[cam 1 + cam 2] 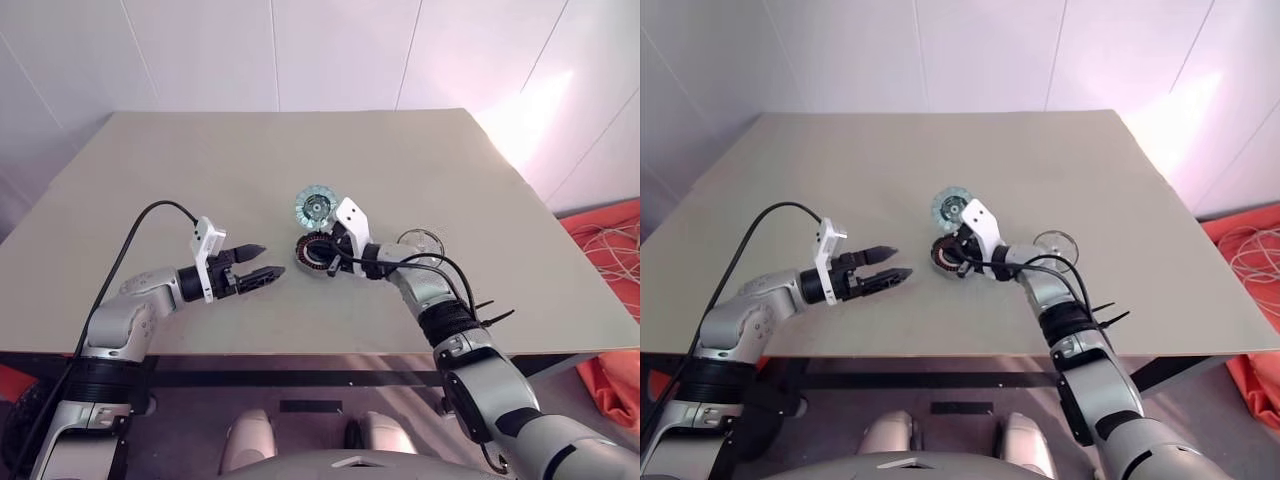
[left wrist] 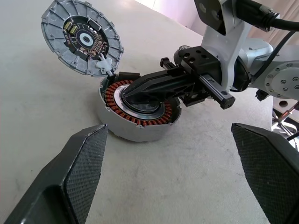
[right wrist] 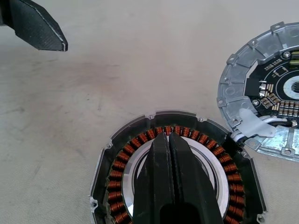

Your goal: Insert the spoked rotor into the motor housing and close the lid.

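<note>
The motor housing [image 1: 314, 254] sat on the table [image 1: 200, 180] near the middle of the head view, open side up, its coppery winding ring visible around a silver hub. The lid [image 1: 316, 205] stood tilted just behind it, toward the upper centre of the frame, inner face up with pale segments around a dark circuit-board centre; in the left wrist view the lid [image 2: 81, 37] met the housing [image 2: 135, 112] at the rim, apparently joined by a small silver tab and white wires. The spoked rotor [image 1: 420, 240] lay on the table to the right of the housing, just behind the right forearm, partly hidden by it. The right gripper [image 3: 170, 140] had its two black fingers pressed together, nothing between them, tips over the housing's hub and reaching to the inner edge of the windings; whether they touched the hub could not be told. In the head view it came in from the right and pointed toward frame left. The left gripper [image 1: 258, 264] hung at centre-left of the head view, near the housing but apart from it, fingers spread wide and empty, pointing right at the housing. Its textured pads [image 2: 86, 158] framed the housing in the left wrist view. White wall behind the table; orange fabric at the right edge [image 1: 615, 240].
</note>
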Motion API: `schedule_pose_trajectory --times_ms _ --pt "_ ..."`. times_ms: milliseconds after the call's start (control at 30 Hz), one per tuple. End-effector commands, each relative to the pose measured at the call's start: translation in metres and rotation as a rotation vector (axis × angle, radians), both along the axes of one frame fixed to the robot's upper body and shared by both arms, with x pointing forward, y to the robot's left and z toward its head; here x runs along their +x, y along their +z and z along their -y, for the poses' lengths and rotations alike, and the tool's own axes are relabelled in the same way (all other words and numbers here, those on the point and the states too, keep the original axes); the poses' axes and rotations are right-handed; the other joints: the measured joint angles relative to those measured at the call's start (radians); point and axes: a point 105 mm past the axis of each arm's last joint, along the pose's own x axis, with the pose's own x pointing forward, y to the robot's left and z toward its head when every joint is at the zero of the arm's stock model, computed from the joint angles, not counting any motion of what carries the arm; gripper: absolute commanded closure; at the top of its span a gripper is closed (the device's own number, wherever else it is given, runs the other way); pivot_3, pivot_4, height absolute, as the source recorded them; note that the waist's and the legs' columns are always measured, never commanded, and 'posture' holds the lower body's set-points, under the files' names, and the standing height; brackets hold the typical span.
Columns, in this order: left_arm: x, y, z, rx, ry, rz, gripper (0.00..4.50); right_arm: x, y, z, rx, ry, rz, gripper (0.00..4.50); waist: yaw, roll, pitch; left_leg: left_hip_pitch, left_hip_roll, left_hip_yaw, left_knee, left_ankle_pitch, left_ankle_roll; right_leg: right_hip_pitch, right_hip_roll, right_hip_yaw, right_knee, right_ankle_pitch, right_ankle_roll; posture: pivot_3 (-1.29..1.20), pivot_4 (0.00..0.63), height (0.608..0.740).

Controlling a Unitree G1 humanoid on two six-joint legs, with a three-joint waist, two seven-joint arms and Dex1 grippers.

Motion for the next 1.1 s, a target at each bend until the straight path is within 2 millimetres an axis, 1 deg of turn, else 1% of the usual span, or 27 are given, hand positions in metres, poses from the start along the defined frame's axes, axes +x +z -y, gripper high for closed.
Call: schedule_pose_trajectory --times_ms 33,100,167,233,267,333,433,467,567,667,700,800,833,900,967,1033,1100 --pt "0.003 0.013 -0.002 0.006 -0.002 0.055 0.0 0.006 0.001 0.009 -0.011 -0.032 0.002 4.49 0.0 0.0 0.0 0.001 0.0 0.0 0.0 0.0 0.0 0.001 0.0 0.0 0.0 0.0 0.001 0.0 0.0 0.74" --pt "0.003 0.013 -0.002 0.006 -0.003 0.055 0.0 0.008 0.009 0.01 0.006 -0.031 0.023 4.49 0.002 0.0 0.0 0.002 0.0 0.0 0.0 0.0 0.0 0.002 0.0 0.0 0.0 -0.003 0.006 0.0 0.0 0.74" --pt "0.003 0.013 -0.002 0.005 -0.004 0.055 0.0 0.01 0.026 0.009 0.052 -0.023 0.059 4.49 0.003 0.0 0.0 0.002 0.0 0.0 0.0 0.0 0.0 0.003 0.0 0.0 0.0 -0.004 0.006 0.0 0.0 0.74" --pt "0.003 0.013 -0.002 0.003 -0.005 0.055 0.0 0.011 0.043 0.01 0.097 -0.018 0.095 4.49 0.002 0.0 0.0 0.001 0.0 0.0 0.0 0.0 0.0 0.002 0.0 0.0 0.0 -0.003 0.005 0.0 0.0 0.74" --pt "0.003 0.013 -0.001 0.002 -0.005 0.055 0.0 0.013 0.054 0.012 0.113 -0.027 0.123 4.49 0.002 0.0 0.0 0.001 0.0 0.0 0.0 0.0 0.0 0.002 0.0 0.0 0.0 -0.001 0.001 0.0 0.0 0.74" --pt "0.003 0.013 -0.001 0.001 -0.004 0.054 0.0 0.015 0.069 0.018 0.128 -0.051 0.148 4.49 0.001 0.0 0.0 -0.002 0.0 0.0 0.0 0.0 0.0 -0.001 0.0 0.0 0.0 0.0 0.0 0.0 0.0 0.74" --pt "0.004 0.013 -0.002 -0.003 0.0 0.047 0.0 0.022 0.08 0.04 0.09 -0.132 0.162 4.49 0.001 0.0 0.0 -0.003 0.0 0.0 -0.001 0.001 -0.001 -0.003 0.0 0.0 0.0 0.0 0.0 0.0 0.0 0.74" --pt "0.004 0.013 -0.001 -0.005 -0.001 0.044 0.0 0.024 0.082 0.051 0.066 -0.162 0.165 4.49 0.002 0.0 0.0 -0.004 0.0 0.0 -0.001 0.001 -0.002 -0.004 0.0 0.0 0.0 0.0 0.0 0.0 0.0 0.74" --pt "0.003 0.013 0.0 -0.012 -0.003 0.037 0.0 0.027 0.079 0.089 -0.029 -0.259 0.169 4.49 0.005 0.0 0.0 -0.005 0.0 0.0 -0.001 0.001 -0.002 -0.003 0.0 0.0 -0.002 0.0 0.0 0.0 0.0 0.74" --pt "0.003 0.011 0.0 -0.015 -0.005 0.031 0.0 0.021 0.072 0.13 -0.125 -0.308 0.151 4.49 0.008 0.0 0.0 -0.005 -0.001 0.0 -0.001 0.001 -0.001 -0.003 0.0 0.0 -0.004 0.0 0.0 0.0 0.0 0.74" --pt "0.003 0.011 0.001 -0.016 -0.005 0.03 0.0 0.019 0.071 0.138 -0.139 -0.315 0.147 4.49 0.01 0.0 0.0 -0.005 -0.001 0.0 -0.001 0.001 -0.001 -0.002 0.0 0.0 -0.004 0.0 0.0 0.0 0.0 0.74" --pt "0.003 0.009 0.003 -0.018 -0.009 0.028 0.0 0.013 0.07 0.17 -0.196 -0.357 0.134 3.94 0.005 0.0 0.001 -0.005 0.0 0.001 -0.001 0.0 -0.001 -0.002 0.0 0.0 -0.005 0.0 0.0 0.0 0.0 0.74" --pt "0.004 0.009 0.004 -0.02 -0.011 0.027 0.0 0.012 0.07 0.181 -0.212 -0.377 0.127 3.6 0.003 0.0 0.001 -0.005 0.0 0.001 -0.001 0.0 -0.001 -0.003 0.0 0.0 -0.005 0.0 0.0 0.0 0.0 0.74" --pt "0.005 0.009 0.005 -0.021 -0.014 0.028 0.0 0.013 0.07 0.193 -0.229 -0.413 0.126 2.98 0.001 0.001 0.001 -0.005 0.0 0.001 -0.001 0.0 0.0 -0.003 0.0 0.0 -0.004 0.0 0.0 0.0 0.0 0.74" --pt "0.006 0.009 0.006 -0.023 -0.018 0.027 0.0 0.02 0.073 0.211 -0.265 -0.522 0.151 2.2 0.0 0.0 0.001 -0.004 0.0 0.001 -0.001 -0.001 0.002 -0.003 0.0 0.0 -0.004 0.0 0.0 0.0 0.0 0.74" --pt "0.006 0.009 0.007 -0.025 -0.021 0.027 0.0 0.022 0.075 0.224 -0.247 -0.593 0.143 1.58 0.002 0.001 0.001 -0.004 0.0 0.001 -0.001 -0.001 0.002 -0.003 0.001 0.0 -0.004 0.0 0.0 0.0 0.0 0.74" --pt "0.007 0.009 0.008 -0.025 -0.022 0.027 0.0 0.023 0.076 0.23 -0.209 -0.629 0.121 1.58 0.004 0.001 0.001 -0.004 0.0 0.001 -0.001 -0.001 0.002 -0.002 0.001 0.0 -0.004 0.0 0.0 0.0 0.0 0.74"
